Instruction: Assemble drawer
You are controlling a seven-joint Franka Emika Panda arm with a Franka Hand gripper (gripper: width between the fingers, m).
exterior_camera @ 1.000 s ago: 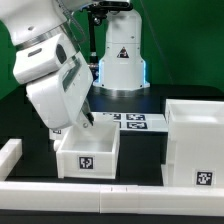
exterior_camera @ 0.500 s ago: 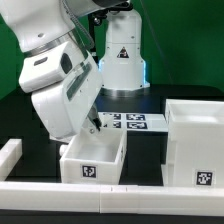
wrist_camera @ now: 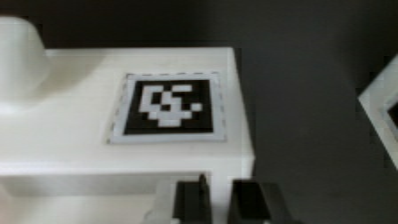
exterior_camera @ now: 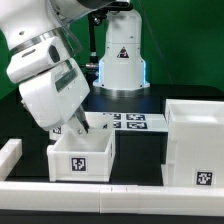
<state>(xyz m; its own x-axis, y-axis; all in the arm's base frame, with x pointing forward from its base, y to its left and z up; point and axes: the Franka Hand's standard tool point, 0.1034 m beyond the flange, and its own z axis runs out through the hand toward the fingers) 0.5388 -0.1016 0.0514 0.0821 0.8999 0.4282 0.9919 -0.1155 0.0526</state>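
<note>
1. The small tray (exterior_camera: 80,160) sits on the dark table (exterior_camera: 150,100) near the front rail (exterior_camera: 60,190). It is on the exterior view's left of the big shell (exterior_camera: 195,140) and apart from it. Its tagged face is toward the camera.
2. The claw (exterior_camera: 79,128) is at the tray's back wall. In the wrist view its fingers (wrist_camera: 189,200) stand close together with only a thin pale strip between them, so it looks to be pinching that wall.
3. Whether the tray rests on the table or hangs just above it cannot be told.
4. The marker board (exterior_camera: 128,121) lies behind, between tray and shell.
5. The step in hand looks like carrying this tray toward the shell.
6. The next move probably calls for squaring the tray to the shell's opening and then sliding it in level. That opening is not visible from here.
</note>
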